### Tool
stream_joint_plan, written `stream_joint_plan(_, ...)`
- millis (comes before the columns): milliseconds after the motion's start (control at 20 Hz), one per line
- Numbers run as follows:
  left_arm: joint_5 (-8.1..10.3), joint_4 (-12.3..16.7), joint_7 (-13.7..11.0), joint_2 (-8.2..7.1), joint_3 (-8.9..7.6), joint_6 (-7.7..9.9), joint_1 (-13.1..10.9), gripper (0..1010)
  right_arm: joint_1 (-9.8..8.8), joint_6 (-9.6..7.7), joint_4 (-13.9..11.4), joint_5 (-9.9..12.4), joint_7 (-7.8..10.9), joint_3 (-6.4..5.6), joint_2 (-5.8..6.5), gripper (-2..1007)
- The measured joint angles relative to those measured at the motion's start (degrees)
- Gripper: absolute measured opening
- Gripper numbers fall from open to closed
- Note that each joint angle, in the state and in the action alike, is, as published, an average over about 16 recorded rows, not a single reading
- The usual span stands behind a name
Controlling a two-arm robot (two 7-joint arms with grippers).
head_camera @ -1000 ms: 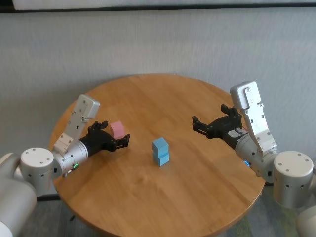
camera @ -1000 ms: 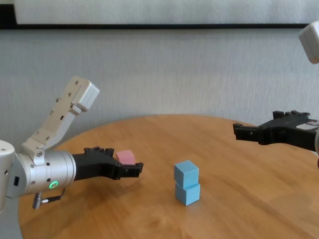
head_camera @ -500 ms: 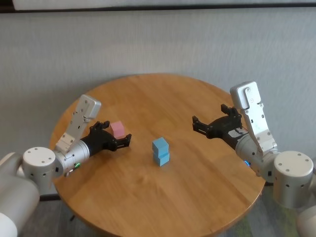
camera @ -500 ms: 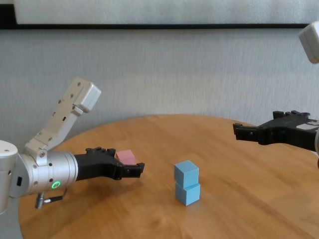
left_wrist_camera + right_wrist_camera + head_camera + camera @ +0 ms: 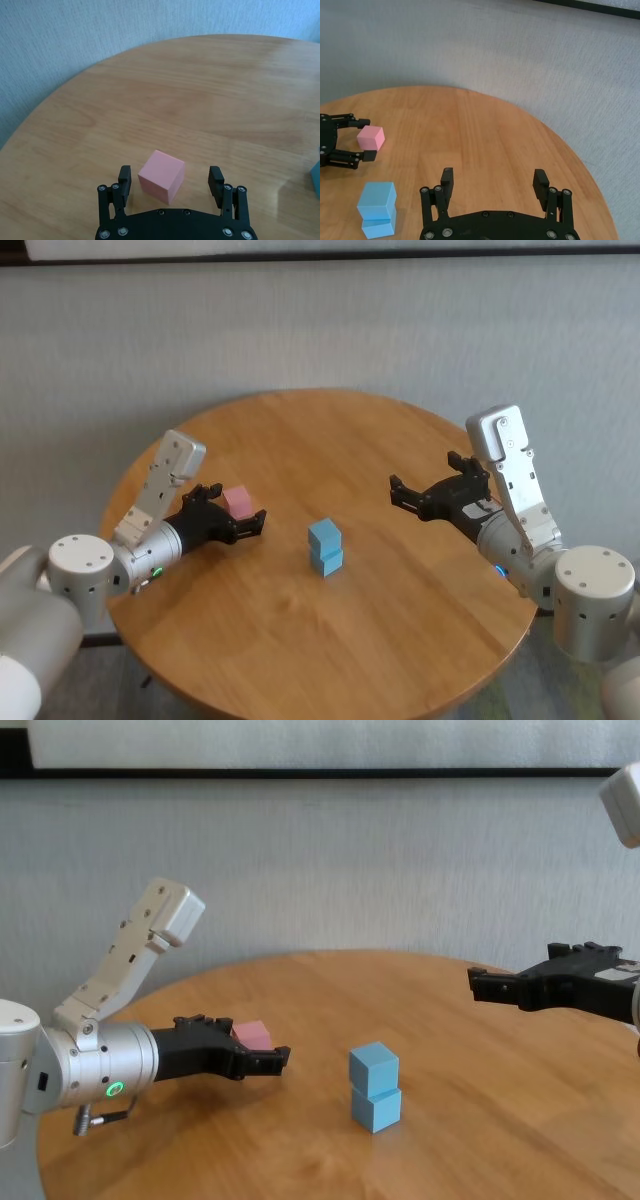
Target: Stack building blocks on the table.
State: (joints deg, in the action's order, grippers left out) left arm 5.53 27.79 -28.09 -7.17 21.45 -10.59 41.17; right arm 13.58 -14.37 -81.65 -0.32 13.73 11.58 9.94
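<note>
Since a second ago the left gripper (image 5: 237,525) has crept a little farther forward along the counter (image 5: 330,435), so the pink block (image 5: 237,502) now sits deeper between its fingers (image 5: 124,180); the right gripper (image 5: 418,498) has not shifted. Those left fingers are spread wide with a gap on each side of the block — nothing is gripped yet. Right fingers (image 5: 447,178) are also wide open and hold nothing, hovering over the right part of the counter, well apart from everything.

Both blue blocks (image 5: 325,547) stand stacked one on the other near the middle, the upper one turned slightly off square. Only the pink one, at the left, remains to go on top.

Likely trouble: the pink block lies turned at an angle to the fingers, so closing may catch its corners and twist or squeeze it out. A tilted carry could then knock the already skewed blue pair over.

That angle shows only in the left wrist view; from the chest, the fingers hide only the lower part of the block. The right wrist view also takes in block, left gripper and stack together.
</note>
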Motion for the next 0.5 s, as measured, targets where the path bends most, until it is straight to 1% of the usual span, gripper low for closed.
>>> stream_joint_plan(300, -0.57, -2.64, -0.33, 0.55, -0.45, -1.03, 1.32, 1001, 0.0, 0.0, 0.0, 0.0, 0.0, 0.0, 0.0, 1005)
stream_joint_plan(500, -0.88, -3.88, -0.46, 0.82, -0.8, -1.44, 1.91, 1001, 0.0, 0.0, 0.0, 0.0, 0.0, 0.0, 0.0, 1005)
